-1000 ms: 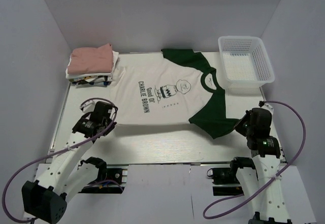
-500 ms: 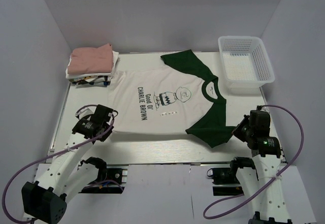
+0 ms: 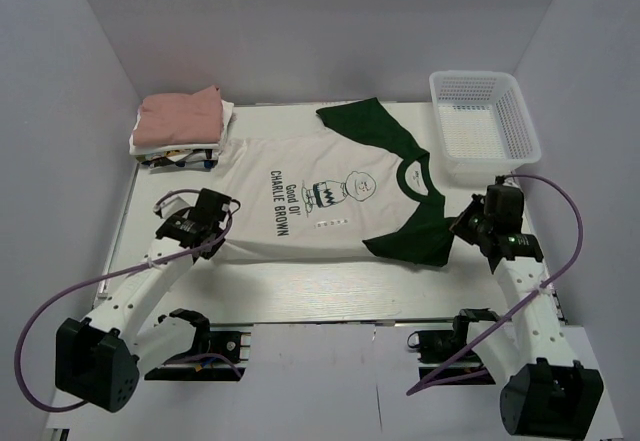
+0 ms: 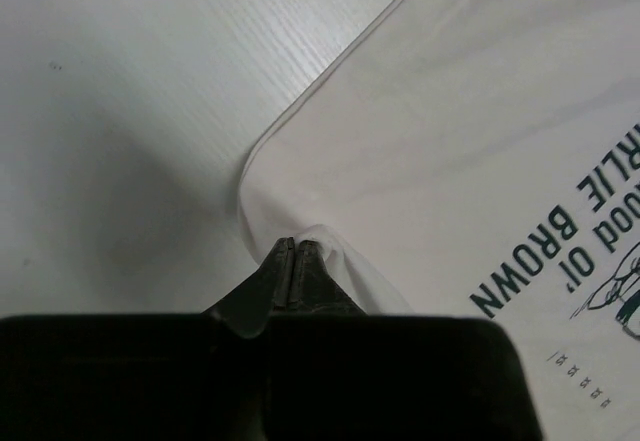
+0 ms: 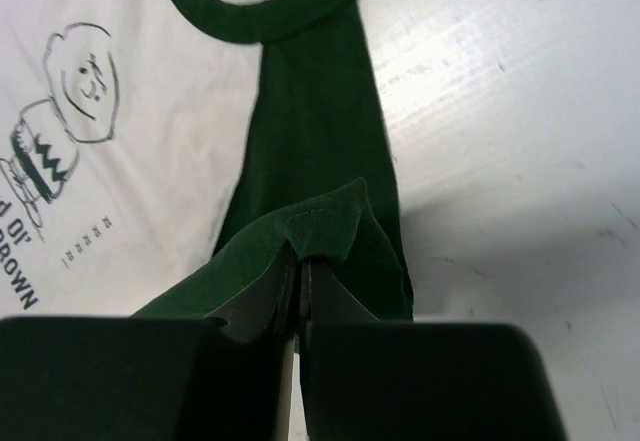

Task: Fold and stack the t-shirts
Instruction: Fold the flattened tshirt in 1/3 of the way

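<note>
A cream t-shirt (image 3: 320, 196) with dark green sleeves and "Charlie Brown" print lies spread on the white table (image 3: 300, 281). My left gripper (image 3: 222, 223) is shut on its near left hem corner (image 4: 300, 236), lifted slightly off the table. The near green sleeve (image 5: 320, 216) is pinched in my right gripper (image 3: 462, 229), which is shut on its edge; that sleeve reaches out from the shirt body to the gripper. Folded t-shirts (image 3: 180, 126), dusty pink on top of white, sit stacked at the far left corner.
A white plastic mesh basket (image 3: 485, 126) stands at the far right. Purple cables loop from both arms near the table's front corners. Grey walls close in the table on three sides.
Both grippers pulled the shirt toward the near edge, then moved back away from it. The right gripper carried the green sleeve inward and away; the left gripper moved only a little with the hem.
</note>
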Tool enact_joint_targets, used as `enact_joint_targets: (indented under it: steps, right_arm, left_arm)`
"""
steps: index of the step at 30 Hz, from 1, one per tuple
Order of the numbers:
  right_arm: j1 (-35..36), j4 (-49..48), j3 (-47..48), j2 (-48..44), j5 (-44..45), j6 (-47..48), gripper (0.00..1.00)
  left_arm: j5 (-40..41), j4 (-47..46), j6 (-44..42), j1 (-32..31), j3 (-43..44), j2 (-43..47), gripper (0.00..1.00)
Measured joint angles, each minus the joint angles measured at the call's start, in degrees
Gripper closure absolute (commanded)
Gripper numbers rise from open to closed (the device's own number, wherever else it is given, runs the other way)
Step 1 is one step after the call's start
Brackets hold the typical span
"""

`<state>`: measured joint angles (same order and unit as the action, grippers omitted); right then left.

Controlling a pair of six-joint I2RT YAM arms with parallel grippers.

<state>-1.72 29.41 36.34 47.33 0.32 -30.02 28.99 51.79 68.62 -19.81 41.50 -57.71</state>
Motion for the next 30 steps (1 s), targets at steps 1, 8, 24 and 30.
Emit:
enact_joint_targets:
  steps: [1,8,24,30]
  right_arm:
    - [0.1,-1.5,0.4,1.2,-0.4,0.0,1.0]
    - [1.2,-10.1,6.5,10.9,-2.2,1.4,1.0]
    - [7.3,-20.5,22.4,37.4,-4.8,10.0,0.99]
    - [8.6,-18.0,32.6,47.6,-3.1,11.8,0.79]
  left_arm:
    - [0.7,-0.5,0.0,0.1,0.6,-0.9,1.0]
    - [5.2,-6.0,-1.4,0.5,4.7,-9.2,1.0]
    - [9.6,-14.8,-8.2,4.7,12.9,-24.4,0.67]
    - [11.1,-13.3,-9.3,9.1,20.6,-34.0,0.0]
